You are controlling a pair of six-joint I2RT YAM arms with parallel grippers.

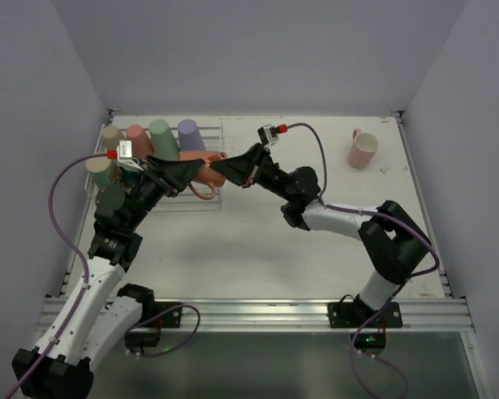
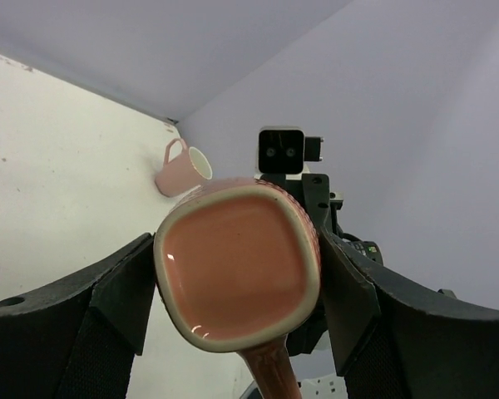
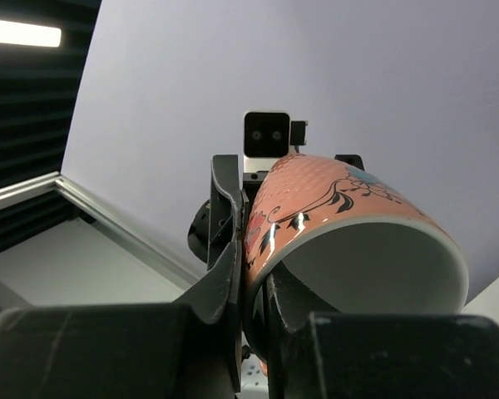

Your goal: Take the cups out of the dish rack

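Out: you have one pink mug [image 1: 363, 150] unloaded.
Your hands: left gripper [image 1: 189, 171] is letting go of the salmon mug [image 1: 202, 161], right gripper clamps it.
In dish rack [image 1: 206, 204]: several cups [image 1: 160, 137].

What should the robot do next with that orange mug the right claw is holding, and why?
Probably finish opening the left gripper and let go. The mug hangs in the air between both arms: the left gripper is opening around its body, the right gripper is shut on its rim. With that second grip set, the right arm could carry it toward the pink mug on the table.
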